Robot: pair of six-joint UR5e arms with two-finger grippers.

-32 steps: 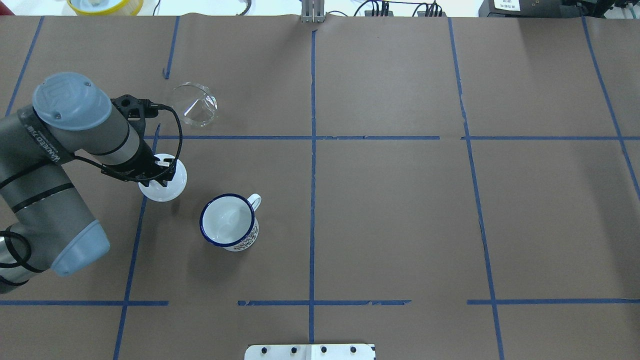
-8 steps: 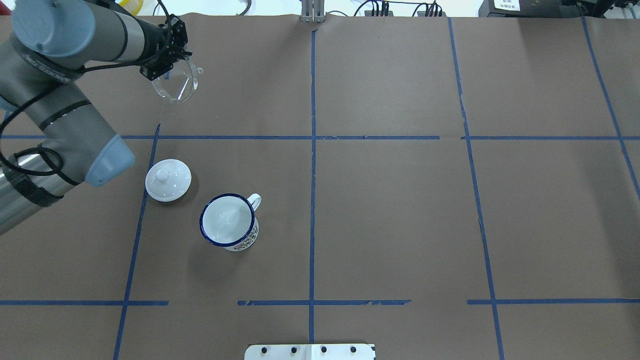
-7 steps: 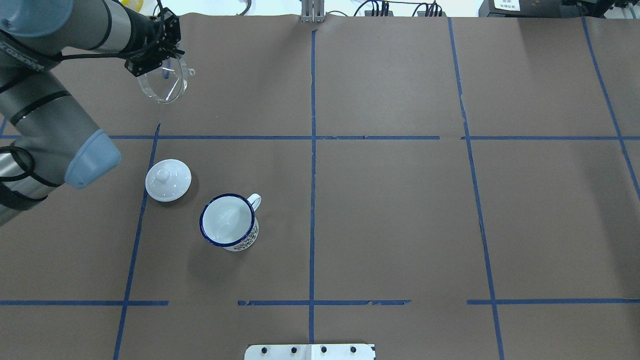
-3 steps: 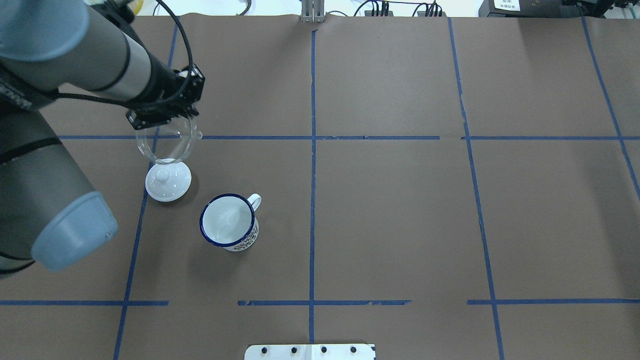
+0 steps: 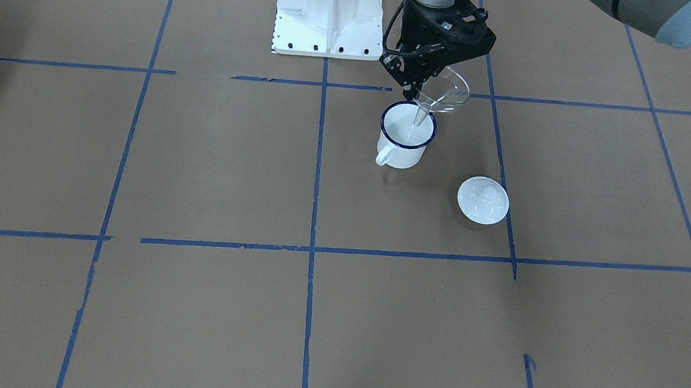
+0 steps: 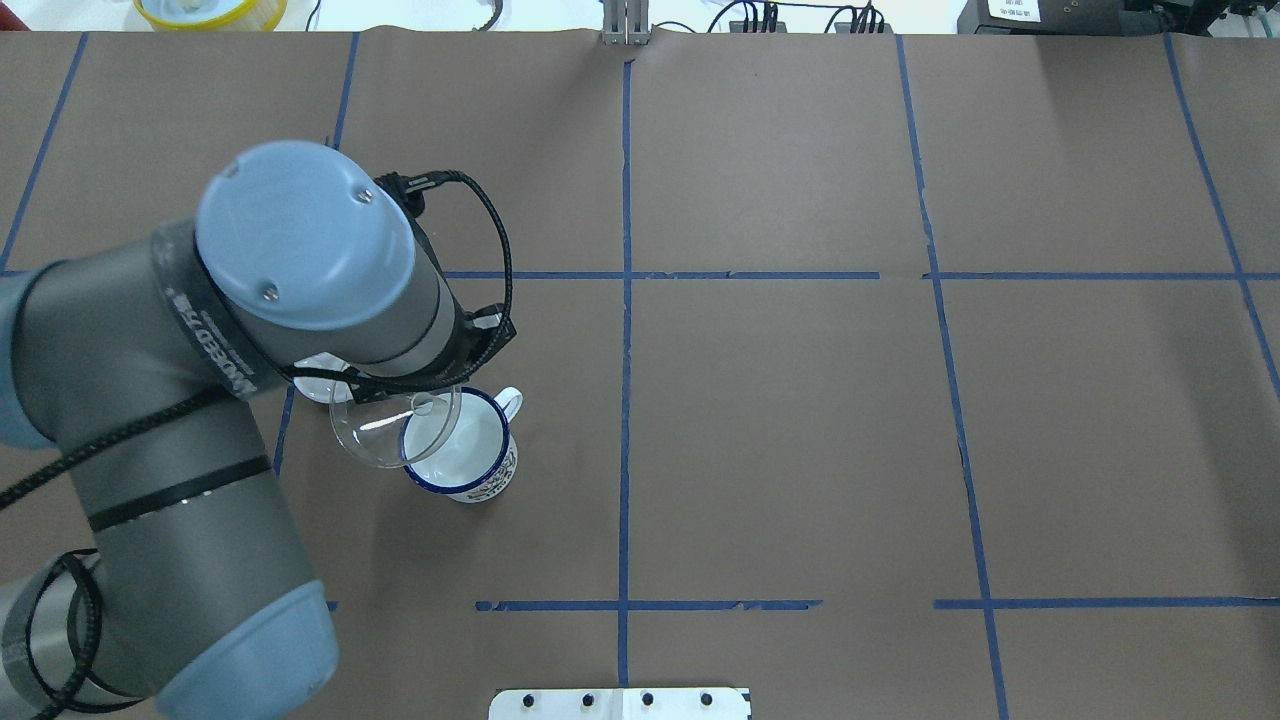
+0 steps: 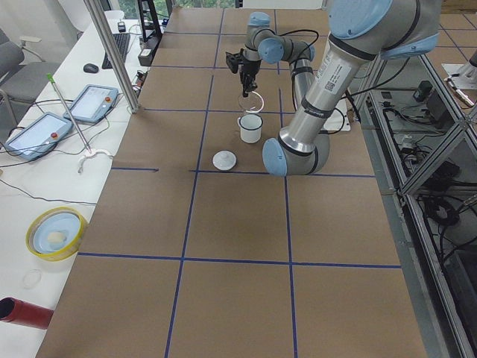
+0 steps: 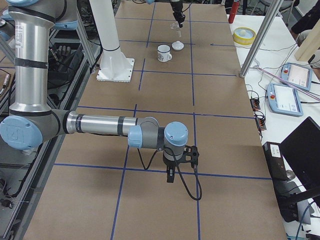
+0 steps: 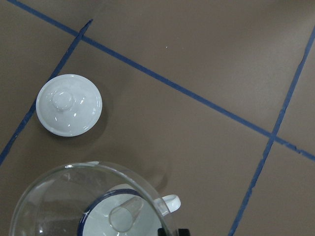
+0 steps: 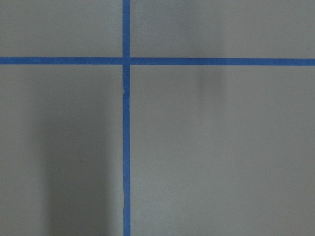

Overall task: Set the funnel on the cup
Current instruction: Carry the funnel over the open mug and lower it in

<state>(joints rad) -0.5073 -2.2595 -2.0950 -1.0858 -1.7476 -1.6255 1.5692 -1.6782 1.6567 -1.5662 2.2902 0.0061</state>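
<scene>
My left gripper (image 5: 418, 86) is shut on the rim of the clear funnel (image 5: 449, 90) and holds it tilted just above the cup (image 5: 406, 138), a white mug with a dark blue rim. The funnel's stem (image 5: 420, 117) hangs over the cup's mouth without resting on it. In the overhead view the funnel's bowl (image 6: 372, 436) overlaps the cup's (image 6: 478, 447) left side. The left wrist view shows the funnel (image 9: 64, 201) over the cup's mouth. My right gripper (image 8: 170, 176) hovers far off over bare table; I cannot tell whether it is open or shut.
The white knobbed lid (image 5: 483, 200) lies on the table next to the cup, partly hidden under my left wrist in the overhead view (image 6: 312, 389). The robot's white base plate (image 5: 327, 14) stands behind the cup. A yellow bowl (image 7: 56, 233) sits on the side bench.
My left arm has carried the funnel from the table's far left, past the lid, to just above the cup. The cup has not moved; the lid has been set down.
</scene>
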